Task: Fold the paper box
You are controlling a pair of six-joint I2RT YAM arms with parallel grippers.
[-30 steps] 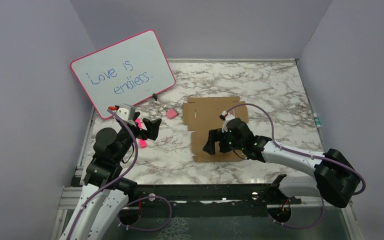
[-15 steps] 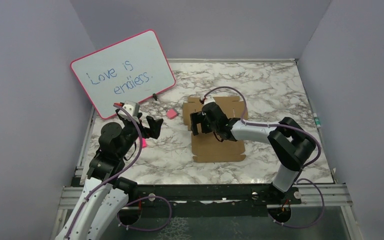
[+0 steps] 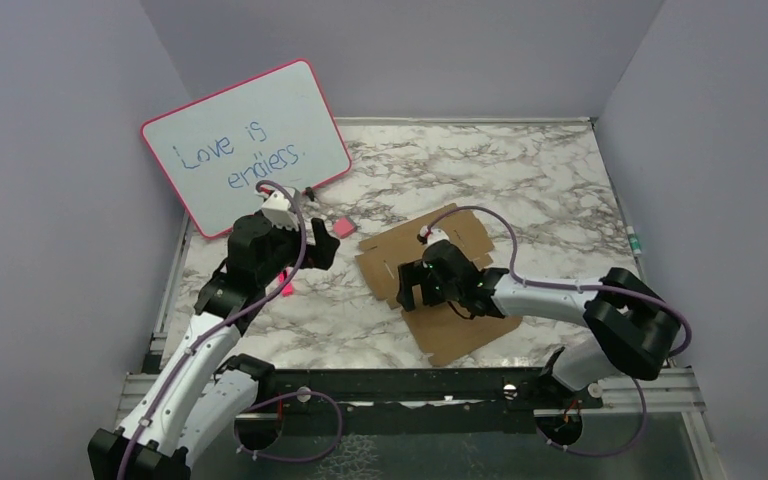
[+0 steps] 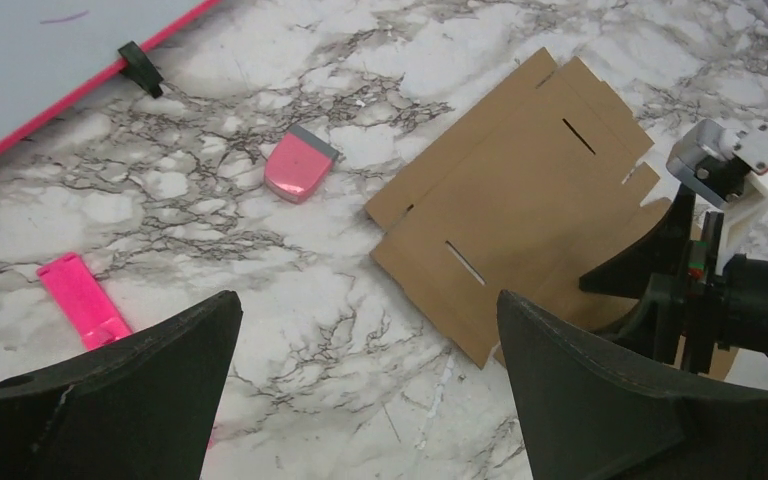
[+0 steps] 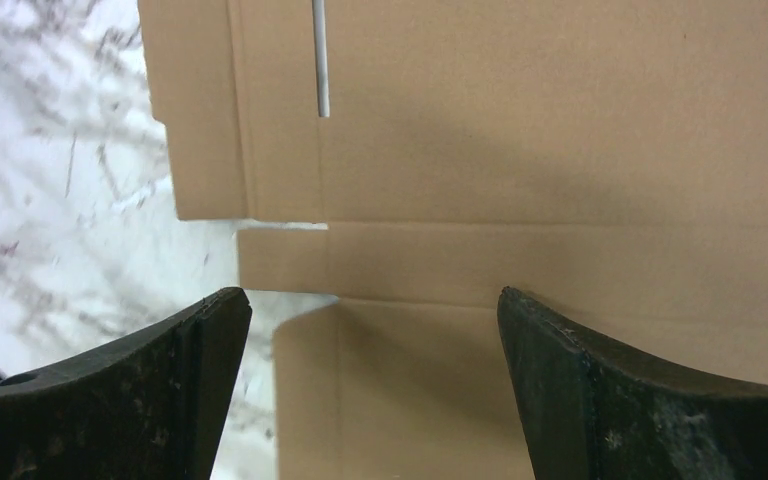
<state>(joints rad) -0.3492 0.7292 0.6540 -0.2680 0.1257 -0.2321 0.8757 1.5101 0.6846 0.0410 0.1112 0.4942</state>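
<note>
swung askew within 1 second, the flat paper box (image 3: 460, 335) lies on the marble table (image 3: 560, 180) with its long axis diagonal, directly under the nearer, wide-spread right gripper (image 3: 410, 290), while the left gripper (image 3: 318, 250), equally spread and empty, hovers off its left edge.

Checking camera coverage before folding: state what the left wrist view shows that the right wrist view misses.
Left wrist only: the paper box in nearly full outline, a pink eraser, a flat pink piece, the whiteboard edge, and the right end effector open over the box. Right wrist only: a close look at a notch between flaps. Both: the box, a slot, the marble table.
</note>
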